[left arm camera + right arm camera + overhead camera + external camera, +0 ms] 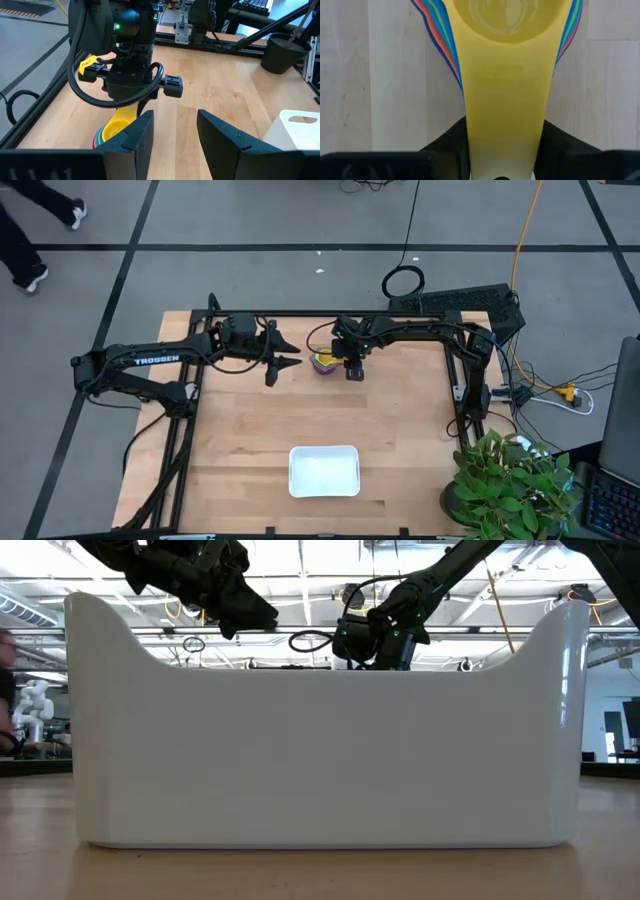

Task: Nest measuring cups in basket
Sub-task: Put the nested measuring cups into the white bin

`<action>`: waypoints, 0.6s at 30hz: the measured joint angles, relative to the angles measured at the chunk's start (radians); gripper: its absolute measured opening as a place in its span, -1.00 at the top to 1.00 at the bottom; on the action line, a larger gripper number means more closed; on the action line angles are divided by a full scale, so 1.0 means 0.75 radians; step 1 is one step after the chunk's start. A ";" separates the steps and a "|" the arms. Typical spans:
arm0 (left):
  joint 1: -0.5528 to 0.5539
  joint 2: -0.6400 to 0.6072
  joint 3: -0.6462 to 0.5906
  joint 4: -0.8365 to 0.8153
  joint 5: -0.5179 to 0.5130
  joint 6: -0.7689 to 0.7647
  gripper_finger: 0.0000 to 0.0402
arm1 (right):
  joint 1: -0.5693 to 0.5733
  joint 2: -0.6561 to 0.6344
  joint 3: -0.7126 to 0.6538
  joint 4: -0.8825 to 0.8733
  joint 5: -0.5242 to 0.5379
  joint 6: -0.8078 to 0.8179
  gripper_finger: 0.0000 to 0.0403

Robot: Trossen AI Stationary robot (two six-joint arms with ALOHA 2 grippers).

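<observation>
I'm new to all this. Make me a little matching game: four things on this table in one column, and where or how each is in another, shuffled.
1. basket
2. yellow cup
3. left gripper
4. right gripper

a. jaws on either side of the yellow handle
b. empty, jaws apart, beside the stack
c. near the table's front edge
d. on top of the nested stack

Pairs: 1-c, 2-d, 3-b, 4-a

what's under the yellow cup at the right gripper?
Under the yellow cup sits a nested stack of cups: only red, blue, green and purple rims fan out past its edge. Their bowls and count are covered. The right gripper straddles the yellow handle.
</observation>
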 joint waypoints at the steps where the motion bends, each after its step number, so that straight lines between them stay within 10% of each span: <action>1: 0.000 0.000 0.000 -0.001 0.000 0.000 0.24 | 0.000 0.000 0.000 -0.002 0.000 0.000 0.36; 18: 0.000 0.000 0.000 -0.012 0.000 0.000 0.24 | 0.000 0.000 0.000 -0.004 0.000 0.024 0.36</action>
